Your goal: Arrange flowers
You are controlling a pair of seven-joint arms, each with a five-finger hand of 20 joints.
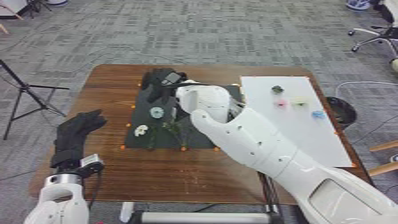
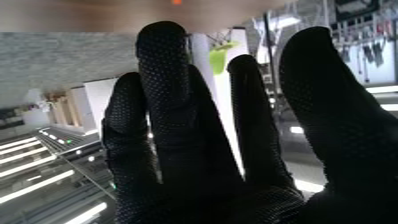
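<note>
In the head view my right hand (image 1: 162, 83) is over the far left part of the dark mat (image 1: 142, 142), fingers extended. Below it on the mat lie a pale bluish flower (image 1: 156, 112) and a white flower (image 1: 140, 130), with thin green stems (image 1: 172, 127) beside them. The white board (image 1: 306, 145) holds a dark green flower (image 1: 277, 89), a pink one (image 1: 282, 103), a pale yellow one (image 1: 299, 101) and a blue one (image 1: 318, 114). My open left hand (image 1: 78, 131) is raised by the table's left edge. The right wrist view has my right hand (image 2: 169, 110) with straight, spread fingers, holding nothing visible.
The brown table (image 1: 200, 177) carries small orange markers around the mat. A black bin (image 1: 340, 111) stands off the table's right edge, and a tripod (image 1: 31, 97) stands on the floor at the left. My right forearm hides part of the mat.
</note>
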